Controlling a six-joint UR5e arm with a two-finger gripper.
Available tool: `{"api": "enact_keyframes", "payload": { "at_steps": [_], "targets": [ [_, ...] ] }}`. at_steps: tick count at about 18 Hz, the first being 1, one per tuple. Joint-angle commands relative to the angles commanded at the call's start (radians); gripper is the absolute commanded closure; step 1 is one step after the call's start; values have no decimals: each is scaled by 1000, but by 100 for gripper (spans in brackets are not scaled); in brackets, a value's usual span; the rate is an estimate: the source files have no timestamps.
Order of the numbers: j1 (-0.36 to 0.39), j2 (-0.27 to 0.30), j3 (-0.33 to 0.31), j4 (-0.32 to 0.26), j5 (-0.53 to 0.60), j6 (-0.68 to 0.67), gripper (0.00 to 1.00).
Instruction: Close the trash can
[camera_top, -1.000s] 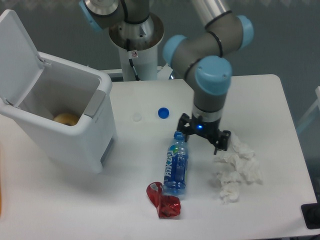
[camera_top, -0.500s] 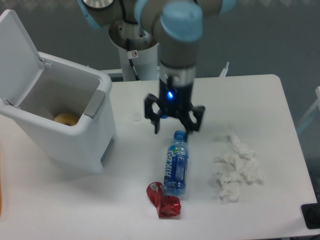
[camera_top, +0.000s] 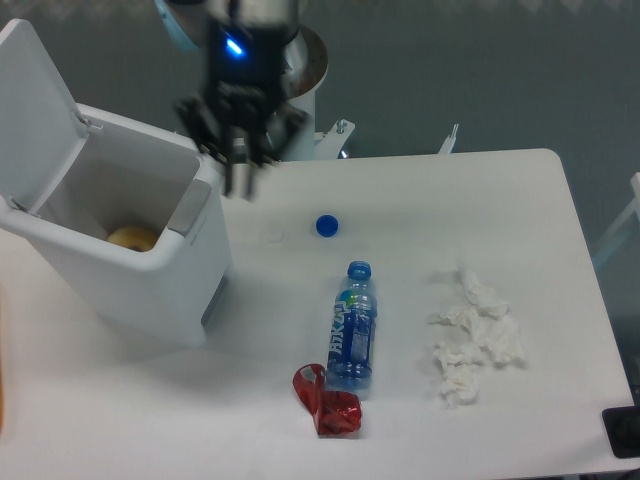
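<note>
Worktop (camera_top: 500, 200): white, rounded corners, fills most of the view.

Trash can (camera_top: 120, 250): white boxy bin at the left of the worktop, by far the biggest thing here. Lid (camera_top: 35, 110) stands open, hinged at the far left side and tilted up and back. Grey tab (camera_top: 190, 205) on the right rim. Something round and tan (camera_top: 132, 238) lies inside on the bottom; cannot tell what it is.

My arm: comes down from the far edge, in front of the grey mount column (camera_top: 300, 90). Motion blur over the whole wrist, a blue light glowing on it.

My pincer (camera_top: 240, 165): hangs just beyond the can's far right corner, above the worktop, fingers pointing down. Fingers mostly closed, nothing between them, but the blur keeps the tips soft. Not touching the can or lid as far as I can see.

Crumpled white tissues (camera_top: 475, 340): loose heap at the near right, well apart from the can.

Blue bottle (camera_top: 352, 330): lying on its side mid-worktop, cap end toward the far side, blue label.

Red wrapper (camera_top: 328, 400): crumpled, shiny, touching or just beside the bottle's near end.

Blue cap (camera_top: 326, 226): loose, far side of the bottle, between it and my pincer.

Small pale disc (camera_top: 274, 236): just left of the blue cap, faint against the white.
</note>
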Motion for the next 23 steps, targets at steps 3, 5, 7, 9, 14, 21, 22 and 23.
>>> {"api": "enact_keyframes", "payload": {
  "at_steps": [3,5,7,9,14,21,22,23],
  "targets": [
    [-32,44,3,0,-64,0,88],
    [-66,71,0,0,-94,-3,92],
    [-98,80,6,0,-126,-6,93],
    [-130,80,9,0,-160,-6,93],
    [-201,52,26,-3,-200,-6,93],
    [-269,52,28,-70,-172,-3,93],
    [-276,51,26,-78,-166,-2,93],
    [-281,51,26,-87,-157,-2,93]
  ]
}}
